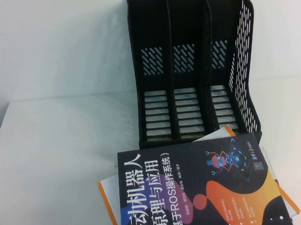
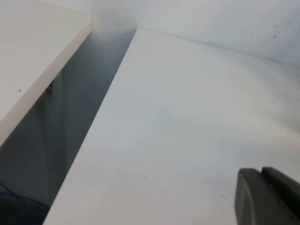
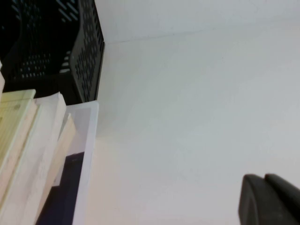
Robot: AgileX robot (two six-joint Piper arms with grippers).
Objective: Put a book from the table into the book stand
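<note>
My left gripper [image 2: 269,197] hovers over bare white tabletop [image 2: 187,117]; finger state: cannot tell. My right gripper [image 3: 272,201] hovers beside the stacked books; likewise undetermined. The dark navy paperback [image 1: 200,188] lies atop the stack, directly before the black plastic three-slot book stand [image 1: 188,65].

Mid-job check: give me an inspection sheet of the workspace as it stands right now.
Surface: white table, bare on the left side.
Job's things: navy book lies flat, topmost of a stack, in front of the black book stand; all three slots hold nothing.
Clutter: orange-bordered book and other books under the navy one.
Grippers: left tool low over bare table; right tool beside the book stack; neither appears in the high view.
Cables: a blue one down in the gap beside the table edge.
Surroundings: white wall; gap beside the table edge.
</note>
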